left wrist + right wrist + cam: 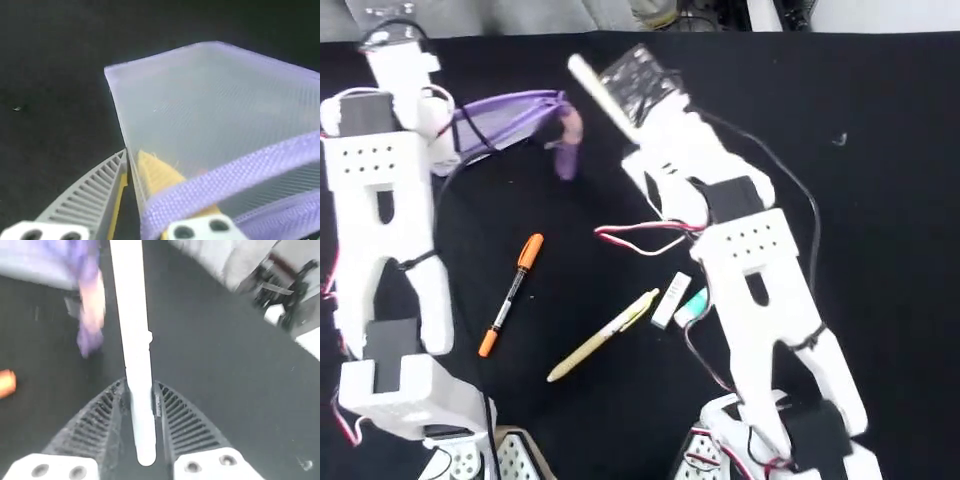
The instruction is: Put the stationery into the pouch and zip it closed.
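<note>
The black cloth-covered table (880,200) carries two white arms. Toward its far left corner, the left gripper (131,165) is clamped on the woven rim of a translucent purple mesh pouch (215,115) and holds it off the cloth. A purple-and-pink tab (567,140) hangs from the pouch's free end. Near the far edge's middle, the right gripper (140,390) is closed narrow around a long white plastic stick pen (132,315), whose tip points toward the far edge.

Near the table's middle, toward its near edge, lie an orange-capped marker (510,295), a slim yellow pen (603,335), a small white block (671,299) and a teal piece (692,305) touching it.

I cannot tell how wide the pouch's mouth gapes. The soft mesh is pinched at one rim only, so the pen's tip may hit the tab or the wall and push the pouch aside. A shove could also tilt the smooth pen in the jaws.
</note>
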`<state>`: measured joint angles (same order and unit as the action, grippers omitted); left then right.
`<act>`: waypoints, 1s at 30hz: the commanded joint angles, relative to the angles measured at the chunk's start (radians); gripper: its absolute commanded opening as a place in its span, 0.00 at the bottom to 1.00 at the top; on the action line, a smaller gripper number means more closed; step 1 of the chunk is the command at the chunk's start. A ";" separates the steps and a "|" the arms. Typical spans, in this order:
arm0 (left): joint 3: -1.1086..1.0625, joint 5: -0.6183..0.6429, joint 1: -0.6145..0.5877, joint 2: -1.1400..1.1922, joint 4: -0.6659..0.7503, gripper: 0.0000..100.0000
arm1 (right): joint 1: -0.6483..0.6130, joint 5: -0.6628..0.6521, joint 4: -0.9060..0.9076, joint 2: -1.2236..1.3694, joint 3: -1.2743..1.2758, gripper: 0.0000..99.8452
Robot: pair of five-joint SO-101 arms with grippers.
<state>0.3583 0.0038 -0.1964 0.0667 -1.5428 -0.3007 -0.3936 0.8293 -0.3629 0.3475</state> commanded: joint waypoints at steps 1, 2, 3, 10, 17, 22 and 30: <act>0.036 0.051 0.073 0.005 -0.038 0.03 | 0.021 0.146 -0.153 -0.093 -0.002 0.01; 0.036 0.052 0.081 0.003 -0.038 0.03 | 0.020 0.175 -0.178 -0.102 -0.002 0.01; 0.035 0.052 0.088 0.003 -0.038 0.03 | 0.018 0.204 -0.203 -0.110 -0.002 0.01; 0.038 0.052 0.105 0.002 -0.038 0.03 | -0.046 0.344 -0.353 -0.125 -0.002 0.01; 0.108 0.054 0.097 0.002 -0.052 0.03 | -0.181 0.427 -0.657 -0.125 0.070 0.01; 0.150 0.054 0.084 0.011 -0.098 0.03 | -0.270 0.431 -0.881 -0.124 0.177 0.01; 0.142 0.054 0.036 0.012 -0.095 0.03 | -0.334 0.448 -1.111 -0.127 0.358 0.01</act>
<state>0.4565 0.0453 -0.1412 0.0852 -1.6256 -0.6015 0.0299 -0.1573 -0.4442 0.6421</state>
